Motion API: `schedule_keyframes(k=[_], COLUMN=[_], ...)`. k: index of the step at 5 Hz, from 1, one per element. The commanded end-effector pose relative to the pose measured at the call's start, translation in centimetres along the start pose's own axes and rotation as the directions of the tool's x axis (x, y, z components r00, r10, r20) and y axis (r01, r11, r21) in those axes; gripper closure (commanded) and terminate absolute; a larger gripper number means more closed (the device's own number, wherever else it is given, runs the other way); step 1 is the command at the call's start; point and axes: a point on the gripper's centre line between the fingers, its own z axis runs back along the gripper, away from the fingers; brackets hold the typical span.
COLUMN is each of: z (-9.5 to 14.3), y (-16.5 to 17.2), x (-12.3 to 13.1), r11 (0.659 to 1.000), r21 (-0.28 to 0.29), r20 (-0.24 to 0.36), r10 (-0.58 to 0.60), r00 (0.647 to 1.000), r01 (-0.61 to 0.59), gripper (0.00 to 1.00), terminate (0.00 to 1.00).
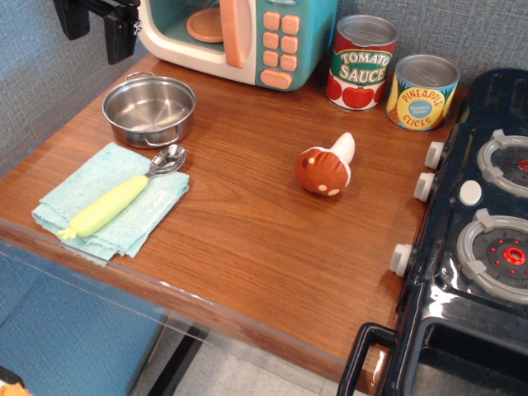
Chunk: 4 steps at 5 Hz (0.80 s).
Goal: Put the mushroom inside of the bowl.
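From here I cannot tell how my gripper [120, 37] has its jaws set; only dark hardware shows at the top left corner, hanging above the table's [247, 223] back edge, holding nothing. Just below it sits the bowl [148, 110], empty. The mushroom [324, 167] lies on its side mid-table, well apart from the bowl, stem pointing up toward the cans. I judge it light, rigid, and its glossy round cap likely slippery, so I would pinch across the cap's widest part or the stem. The arm is parked high, away from the mushroom
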Motion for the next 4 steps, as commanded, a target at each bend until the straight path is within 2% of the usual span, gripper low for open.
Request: schedule_keyframes(k=[1, 2, 4], z=[0.0, 0.5, 3.2], y=[0.0, -1.6, -10.3], x=[0.0, 1.4, 7.2], r11=[1.0, 0.997, 0.949], r21=[0.0, -0.01, -0.012], r20=[0.0, 0.033, 0.105], r10=[0.0, -0.073, -0.312], r00=[1.0, 0.997, 0.944], r01=[0.0, 0.073, 0.315], gripper=[0.0, 0.0, 0.0], terminate=[0.0, 0.0, 0.0])
